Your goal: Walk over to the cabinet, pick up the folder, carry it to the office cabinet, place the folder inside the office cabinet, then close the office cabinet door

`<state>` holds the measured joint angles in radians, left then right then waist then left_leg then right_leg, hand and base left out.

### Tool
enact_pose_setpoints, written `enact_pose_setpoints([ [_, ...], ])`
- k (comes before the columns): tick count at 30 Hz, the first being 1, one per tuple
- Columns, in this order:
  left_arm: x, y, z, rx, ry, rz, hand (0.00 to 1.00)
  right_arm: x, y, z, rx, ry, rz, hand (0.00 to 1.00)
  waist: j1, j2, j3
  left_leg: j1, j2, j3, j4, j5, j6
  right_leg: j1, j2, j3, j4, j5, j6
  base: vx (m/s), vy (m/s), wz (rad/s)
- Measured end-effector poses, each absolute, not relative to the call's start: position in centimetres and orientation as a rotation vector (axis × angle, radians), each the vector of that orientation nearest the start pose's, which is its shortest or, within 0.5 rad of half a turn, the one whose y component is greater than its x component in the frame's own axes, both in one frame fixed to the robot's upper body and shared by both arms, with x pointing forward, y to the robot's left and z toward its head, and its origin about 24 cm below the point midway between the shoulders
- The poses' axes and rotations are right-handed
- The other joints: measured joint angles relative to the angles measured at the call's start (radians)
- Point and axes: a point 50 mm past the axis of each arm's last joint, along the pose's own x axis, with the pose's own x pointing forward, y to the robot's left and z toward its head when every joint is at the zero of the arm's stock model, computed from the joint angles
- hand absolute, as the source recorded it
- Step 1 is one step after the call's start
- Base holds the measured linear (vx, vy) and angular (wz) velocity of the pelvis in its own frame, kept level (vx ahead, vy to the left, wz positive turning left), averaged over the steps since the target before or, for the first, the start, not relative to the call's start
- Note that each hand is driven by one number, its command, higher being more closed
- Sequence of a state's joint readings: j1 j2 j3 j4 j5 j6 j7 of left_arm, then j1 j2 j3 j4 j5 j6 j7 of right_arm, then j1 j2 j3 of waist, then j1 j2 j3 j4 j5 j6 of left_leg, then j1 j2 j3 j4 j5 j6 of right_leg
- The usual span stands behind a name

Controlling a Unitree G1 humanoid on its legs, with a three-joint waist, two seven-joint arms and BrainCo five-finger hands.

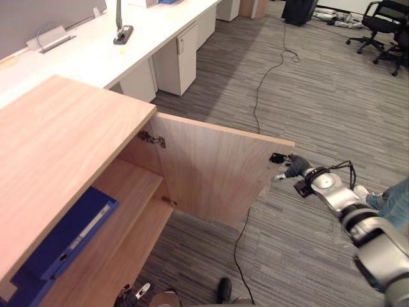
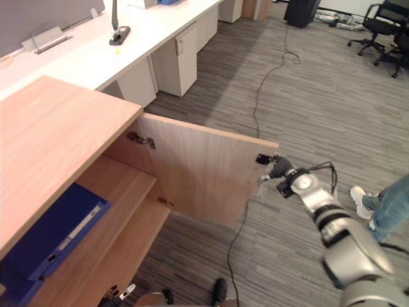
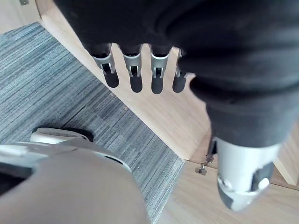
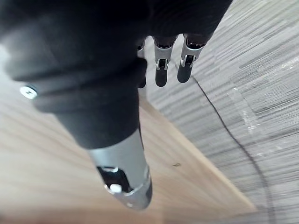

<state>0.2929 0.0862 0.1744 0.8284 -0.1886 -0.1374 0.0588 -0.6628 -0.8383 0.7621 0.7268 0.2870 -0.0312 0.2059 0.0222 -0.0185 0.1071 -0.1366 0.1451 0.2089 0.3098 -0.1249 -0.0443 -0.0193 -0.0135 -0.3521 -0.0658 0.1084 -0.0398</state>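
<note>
The blue folder (image 1: 64, 240) lies flat on the upper shelf inside the wooden office cabinet (image 1: 57, 141), at the lower left. The cabinet door (image 1: 211, 173) stands swung out wide over the carpet. My right hand (image 1: 295, 167) is at the door's free outer edge, open, with straight fingers (image 4: 161, 70) and its thumb (image 4: 124, 177) lying along the wooden panel (image 4: 42, 177). My left hand (image 3: 210, 56) hangs low by the cabinet's bottom edge, fingers (image 3: 135, 70) relaxed and holding nothing.
A long white desk (image 1: 128, 45) with a white drawer unit (image 1: 179, 57) beneath runs behind the cabinet. Black office chairs (image 1: 383, 32) stand at the far right. A person's jeans leg and white shoe (image 2: 390, 204) are close on the right. Grey carpet spreads beyond the door.
</note>
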Motion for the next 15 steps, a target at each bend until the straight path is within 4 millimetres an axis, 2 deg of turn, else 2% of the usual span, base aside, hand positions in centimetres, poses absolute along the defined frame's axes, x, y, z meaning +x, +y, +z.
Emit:
enact_pose_setpoints([
  [1,6.2,22.7,-14.6,-0.105,0.937,0.452,0.00,32.7,-26.6,6.3,-0.873,0.400,0.413,0.00,-0.004,-0.012,0.003,0.011,0.013,0.062,0.009,-0.013,0.010,0.002,-0.003,-0.031,0.003,-0.007,-0.011,0.06,-0.159,0.72],
  [2,6.4,23.0,-14.5,-0.095,0.937,0.460,0.00,31.1,-26.7,5.5,-0.905,0.436,0.499,0.00,-0.009,-0.021,0.006,-0.004,0.065,0.189,0.151,-0.073,0.025,0.006,-0.001,-0.070,0.009,-0.017,-0.025,0.10,-0.212,0.96],
  [3,6.5,23.2,-14.5,-0.084,0.941,0.463,0.00,29.4,-26.2,4.5,-0.908,0.459,0.585,0.00,-0.016,-0.030,0.004,0.008,0.090,0.278,0.230,-0.114,0.035,0.010,-0.002,-0.112,0.007,-0.022,-0.033,0.10,-0.187,0.94],
  [4,6.6,23.3,-14.6,-0.082,0.946,0.467,0.00,28.8,-25.9,4.3,-0.906,0.456,0.616,0.00,-0.024,-0.032,0.003,0.022,0.097,0.315,0.238,-0.125,0.038,0.011,-0.004,-0.134,0.003,-0.023,-0.033,0.09,-0.142,1.13],
  [5,6.9,23.5,-14.7,-0.073,0.953,0.464,0.00,27.3,-25.1,3.8,-0.882,0.453,0.693,0.00,-0.044,-0.034,0.000,0.056,0.100,0.389,0.216,-0.143,0.038,0.010,-0.010,-0.190,-0.001,-0.023,-0.033,0.06,-0.065,1.35],
  [6,7.4,23.3,-14.7,-0.074,0.949,0.456,0.00,25.9,-23.9,3.1,-0.845,0.451,0.777,0.00,-0.055,-0.035,0.000,0.099,0.090,0.436,0.139,-0.140,0.031,0.010,-0.016,-0.247,-0.001,-0.023,-0.033,0.04,-0.024,1.44],
  [7,7.7,23.2,-14.7,-0.076,0.947,0.452,0.00,25.3,-23.5,2.7,-0.826,0.455,0.794,0.00,-0.060,-0.036,-0.001,0.121,0.082,0.446,0.088,-0.136,0.025,0.009,-0.020,-0.277,-0.001,-0.023,-0.033,0.00,0.048,1.48],
  [8,8.1,22.8,-14.8,-0.086,0.947,0.444,0.00,24.4,-22.8,1.9,-0.792,0.474,0.856,0.00,-0.062,-0.035,-0.005,0.158,0.066,0.438,-0.030,-0.104,0.007,0.001,-0.023,-0.332,0.005,-0.023,-0.032,-0.04,0.091,1.43],
  [9,8.6,23.1,-14.6,-0.090,0.938,0.451,0.00,23.6,-21.4,1.1,-0.747,0.476,0.918,0.00,-0.057,-0.064,-0.002,0.172,0.027,0.422,-0.121,-0.023,0.004,-0.002,-0.049,-0.373,0.014,-0.021,-0.028,-0.07,0.094,1.34],
  [10,8.6,23.4,-14.5,-0.091,0.932,0.464,0.00,23.2,-20.7,0.9,-0.738,0.477,0.965,0.00,-0.051,-0.075,-0.003,0.173,0.009,0.401,-0.156,-0.006,0.013,-0.005,-0.060,-0.389,0.022,-0.022,-0.026,-0.10,0.100,1.08],
  [11,8.5,23.9,-14.5,-0.093,0.928,0.486,0.00,21.9,-19.0,0.5,-0.715,0.474,1.090,0.00,-0.034,-0.096,-0.016,0.169,-0.018,0.369,-0.201,0.024,0.023,-0.014,-0.079,-0.412,0.032,-0.020,-0.023,-0.10,0.128,0.82],
  [12,8.2,24.3,-14.4,-0.097,0.931,0.511,0.00,21.5,-17.3,0.4,-0.686,0.430,1.138,0.00,-0.018,-0.104,-0.022,0.166,-0.037,0.340,-0.231,0.043,0.034,-0.017,-0.095,-0.434,0.043,-0.018,-0.020,-0.07,0.115,0.75],
  [13,8.0,24.5,-14.5,-0.099,0.936,0.522,0.00,21.7,-16.6,0.5,-0.682,0.405,1.148,0.00,-0.013,-0.107,-0.025,0.163,-0.047,0.324,-0.241,0.051,0.041,-0.017,-0.104,-0.446,0.047,-0.016,-0.017,-0.03,0.155,0.70],
  [14,7.6,24.7,-14.6,-0.108,0.947,0.542,0.00,22.4,-15.7,0.9,-0.702,0.363,1.155,0.00,0.003,-0.106,-0.027,0.152,-0.066,0.298,-0.256,0.062,0.053,-0.020,-0.121,-0.469,0.048,-0.009,-0.007,0.00,0.139,0.70],
  [15,7.0,25.0,-14.6,-0.115,0.955,0.571,0.00,22.9,-15.7,1.3,-0.748,0.337,1.154,0.00,0.021,-0.104,-0.029,0.140,-0.082,0.273,-0.266,0.072,0.065,-0.023,-0.135,-0.494,0.048,-0.002,0.002,0.01,0.165,0.69],
])
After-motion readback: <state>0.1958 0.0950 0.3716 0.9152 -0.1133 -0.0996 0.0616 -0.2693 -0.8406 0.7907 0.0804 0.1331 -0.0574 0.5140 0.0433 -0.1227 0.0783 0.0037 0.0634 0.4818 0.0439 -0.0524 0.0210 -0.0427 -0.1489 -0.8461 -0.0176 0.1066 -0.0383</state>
